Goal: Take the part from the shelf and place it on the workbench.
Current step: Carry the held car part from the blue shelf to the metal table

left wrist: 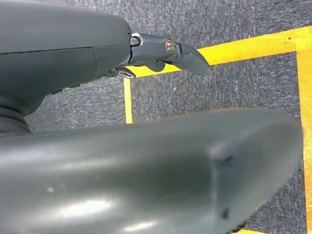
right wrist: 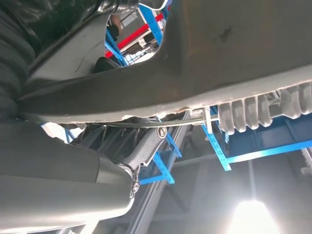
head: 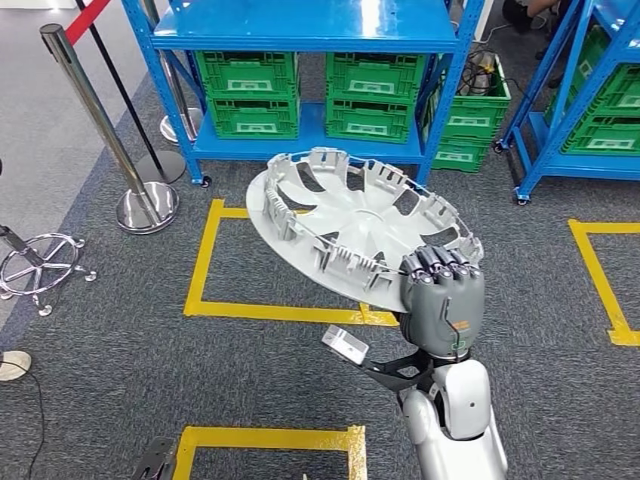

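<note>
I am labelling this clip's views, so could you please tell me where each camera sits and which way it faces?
Head view: high on the body, facing forward and down at carpet, blue shelf and wheel cover held by the right hand.
Left wrist view: behind the left hand, facing grey carpet and yellow floor tape.
Right wrist view: behind the right hand, looking up under the wheel cover.
Head and right wrist views share the wheel cover.

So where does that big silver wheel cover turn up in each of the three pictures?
Head view: the wheel cover sits mid-picture, gripped at its rim by the right hand.
Left wrist view: not in it.
Right wrist view: its rim runs across the upper part, seen from beneath.
Shared landmark: the blue shelf.
</note>
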Tool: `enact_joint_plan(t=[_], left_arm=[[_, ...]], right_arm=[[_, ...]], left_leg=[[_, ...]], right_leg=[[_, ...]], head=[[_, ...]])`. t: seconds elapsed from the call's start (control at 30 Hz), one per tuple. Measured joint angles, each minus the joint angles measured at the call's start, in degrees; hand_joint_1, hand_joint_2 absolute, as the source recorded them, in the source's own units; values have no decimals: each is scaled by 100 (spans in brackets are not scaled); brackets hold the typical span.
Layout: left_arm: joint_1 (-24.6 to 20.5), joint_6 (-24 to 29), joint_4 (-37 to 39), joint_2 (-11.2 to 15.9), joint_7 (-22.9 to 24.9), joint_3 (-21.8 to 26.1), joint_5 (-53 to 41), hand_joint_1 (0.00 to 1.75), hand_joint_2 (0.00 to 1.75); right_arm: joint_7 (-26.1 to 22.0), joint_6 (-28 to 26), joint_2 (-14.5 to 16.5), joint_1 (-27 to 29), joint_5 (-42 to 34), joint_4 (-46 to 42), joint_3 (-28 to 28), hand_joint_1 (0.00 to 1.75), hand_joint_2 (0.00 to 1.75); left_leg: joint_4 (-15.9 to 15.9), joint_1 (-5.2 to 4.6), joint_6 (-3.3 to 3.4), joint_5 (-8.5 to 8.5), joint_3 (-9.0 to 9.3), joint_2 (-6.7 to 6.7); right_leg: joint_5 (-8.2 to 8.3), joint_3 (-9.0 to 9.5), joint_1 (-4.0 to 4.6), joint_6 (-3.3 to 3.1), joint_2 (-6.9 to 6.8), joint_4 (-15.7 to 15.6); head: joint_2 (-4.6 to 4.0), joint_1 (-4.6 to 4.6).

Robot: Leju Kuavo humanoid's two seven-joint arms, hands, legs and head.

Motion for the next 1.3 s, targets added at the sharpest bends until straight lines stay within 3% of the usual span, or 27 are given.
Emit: enact_joint_plan(t=[0.2,0.3,0.37,0.43,0.47,0.5,0.53,0.57,0.63,0.7,0.77,0.83,0.93,0.97,1.0,1.03,1.07,1.13,1.2,1.27,1.3], left_arm=[[2,0,0,15,-14,-3,22,0,0],[-2,0,0,10,-25,-6,30,0,0],[-4,0,0,8,-30,-10,31,0,0],[2,0,0,10,-32,-13,31,0,0],[5,0,0,10,-32,-15,31,0,0],[5,0,0,10,-33,-19,31,0,0],[4,0,0,8,-33,-25,31,0,0],[1,0,0,5,-35,-33,31,0,0],[3,0,0,12,-39,-49,31,0,0],[12,0,0,24,-41,-63,31,0,0],[13,0,0,25,-41,-85,31,0,0],[3,0,0,27,-43,-106,31,0,0],[22,-1,0,26,-48,-131,31,0,0],[30,-1,0,23,-48,-137,32,0,0],[33,-2,0,20,-48,-140,33,0,0],[32,-2,0,19,-48,-142,35,0,0],[27,-2,0,19,-48,-143,37,0,0],[18,-3,0,29,-48,-145,42,0,0],[12,-4,0,38,-48,-149,46,0,0],[4,-5,0,33,-48,-155,51,0,0],[-4,-5,0,28,-48,-160,53,0,0]], right_arm=[[-289,0,4,8,-172,13,-51,175,175],[-397,0,11,16,-242,19,-99,175,175],[-439,0,11,20,-269,24,-123,175,175],[-526,0,11,25,-296,37,-155,175,175],[-581,0,12,28,-307,46,-174,175,175],[-628,0,12,31,-318,55,-194,175,175],[-667,0,13,33,-327,62,-214,175,175],[-690,0,14,35,-335,67,-229,175,175],[-710,0,18,38,-344,70,-253,175,175],[-712,0,25,42,-345,75,-274,175,175],[-713,0,30,47,-343,78,-305,175,175],[-712,0,35,52,-339,78,-336,175,175],[-713,0,39,56,-332,80,-361,175,175],[-716,0,39,58,-332,80,-369,175,175],[-719,0,39,59,-332,80,-377,175,175],[-723,0,39,60,-333,80,-384,175,175],[-725,0,39,61,-334,80,-386,175,175],[-731,0,40,59,-344,79,-390,175,175],[-747,0,41,59,-354,78,-395,175,175],[-769,0,42,63,-358,77,-415,175,175],[-778,0,42,65,-361,77,-431,175,175]], left_leg=[[28,-24,36,2,-35,-1],[-39,7,107,54,-27,19],[-86,35,150,93,-29,61],[-89,36,161,101,-52,121],[-88,35,159,103,-59,158],[-86,36,155,103,-63,197],[-81,40,144,102,-65,238],[-69,46,124,97,-64,277],[-16,28,54,71,-71,346],[33,-2,-15,56,-82,430],[52,9,-68,45,-90,526],[234,48,-135,-128,-151,400],[1242,76,-185,-710,-524,100],[1549,78,-183,-824,-639,76],[1681,79,-174,-834,-677,64],[1585,80,-159,-734,-613,50],[1285,80,-138,-553,-455,16],[518,97,-99,-246,-73,-222],[124,106,-89,-177,104,-403],[66,99,-71,-173,108,-335],[37,102,-43,-153,111,-272]], right_leg=[[21,-17,-15,37,-1,-4],[-51,-77,-15,80,1,64],[-364,-292,-22,111,1,525],[-744,-618,-44,142,-2,1296],[-826,-729,-56,157,-6,1563],[-800,-743,-67,170,-16,1626],[-672,-640,-80,180,-41,1455],[-481,-439,-91,188,-108,1091],[-239,-36,-79,178,-375,348],[-212,95,-48,112,-497,92],[-175,67,-40,20,-360,99],[-132,41,-46,-60,-235,93],[-92,9,-43,-142,-39,91],[-84,0,-35,-154,39,93],[-76,-8,-26,-159,122,95],[-70,-11,-20,-160,204,99],[-65,-11,-17,-157,282,103],[-54,-24,-19,-134,426,117],[-24,-82,-34,-76,546,127],[15,-143,-56,2,646,118],[-7,-184,-57,31,601,141]], head=[[0,0],[0,5],[0,25],[0,37],[0,36],[0,37],[0,37],[0,37],[0,42],[0,40],[0,36],[0,31],[0,14],[0,12],[0,13],[0,14],[0,13],[0,16],[0,17],[0,15],[0,19]])
